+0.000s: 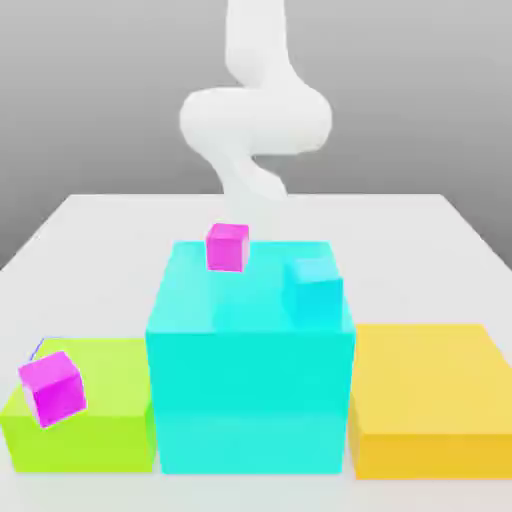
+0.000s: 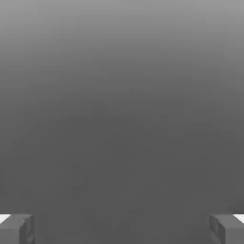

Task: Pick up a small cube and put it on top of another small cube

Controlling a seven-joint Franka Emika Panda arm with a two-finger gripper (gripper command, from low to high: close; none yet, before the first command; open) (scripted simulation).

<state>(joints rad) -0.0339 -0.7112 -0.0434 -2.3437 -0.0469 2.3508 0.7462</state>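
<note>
Behind the big cyan block [image 1: 250, 370] on your tabletop [image 1: 90, 225], the arm [image 1: 255, 110] is hanging, fingers [image 2: 16, 228] spread wide, grasping nothing.

Cyan block [image 1: 250, 400] stands between green [image 1: 90, 425], yellow blocks [image 1: 430, 410].

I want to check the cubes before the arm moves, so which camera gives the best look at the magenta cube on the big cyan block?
The exterior view. There the magenta cube sits in plain sight on top of the big cyan block, near its far edge. The hand view looks at plain grey background between two wide-apart fingertips, so it tells nothing about that cube.
</note>
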